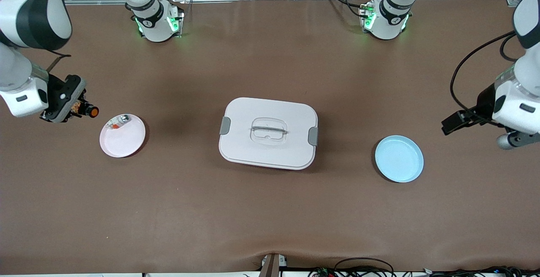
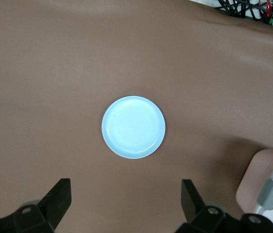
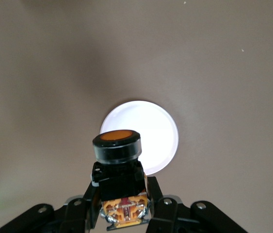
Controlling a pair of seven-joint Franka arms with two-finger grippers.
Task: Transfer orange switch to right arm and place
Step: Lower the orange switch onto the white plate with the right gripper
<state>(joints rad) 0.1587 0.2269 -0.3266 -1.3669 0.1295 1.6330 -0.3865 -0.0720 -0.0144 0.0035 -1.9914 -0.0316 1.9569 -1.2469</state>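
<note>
The orange switch, a small black body with a round orange cap, is held in the air by my right gripper, which is shut on its body. It hangs over the bare table just beside the pink plate, toward the right arm's end. In the right wrist view the orange switch sits between the fingers of my right gripper, with the pink plate beneath it. My left gripper moves open and empty above the table near the blue plate. Its fingers stand wide apart.
A small silver-and-white part with red marks lies in the pink plate. A white lidded box with a handle and grey clips sits mid-table, its corner showing as the box in the left wrist view. The blue plate holds nothing.
</note>
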